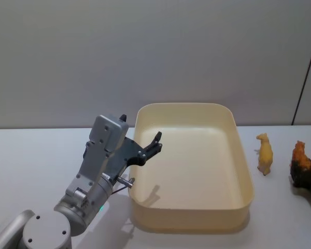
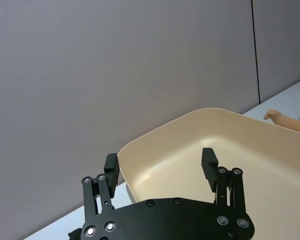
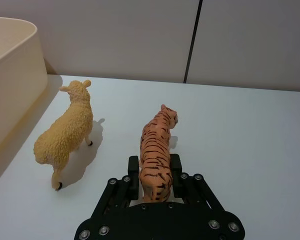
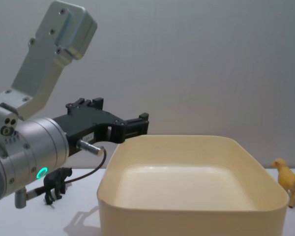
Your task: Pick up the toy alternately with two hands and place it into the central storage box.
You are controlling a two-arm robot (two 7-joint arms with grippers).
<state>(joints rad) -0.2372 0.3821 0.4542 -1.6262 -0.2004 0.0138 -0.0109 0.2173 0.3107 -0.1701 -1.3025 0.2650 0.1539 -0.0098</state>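
- the right gripper [image 3: 155,172] has its fingers closed on the hindquarters of the tiger [image 3: 157,145], one on each flank, with the toy's feet on the surface [image 3: 250,150]. the hold sits far back, so the front half may dip or swing in a lift.
- the rump looks smooth and tapered, so a hard squeeze there might push the tiger forward out of the fingers.
- just beside the fingers, on the box side, stands the sheep [image 3: 67,130]. a low sideways carry could knock it over.
- beyond the sheep is the central storage box [image 1: 189,212], empty and tall-walled. too low a lift would catch the tiger on the rim.
- over the box rim farthest from those fingers, the left gripper [image 2: 160,165] hangs with fingers spread wide and nothing between them. a drop aimed near it risks the two arms meeting.
- past the left fingers, outside the box, a small black animal [image 4: 56,183] stands close to the left arm. a careless turn could sweep it away.
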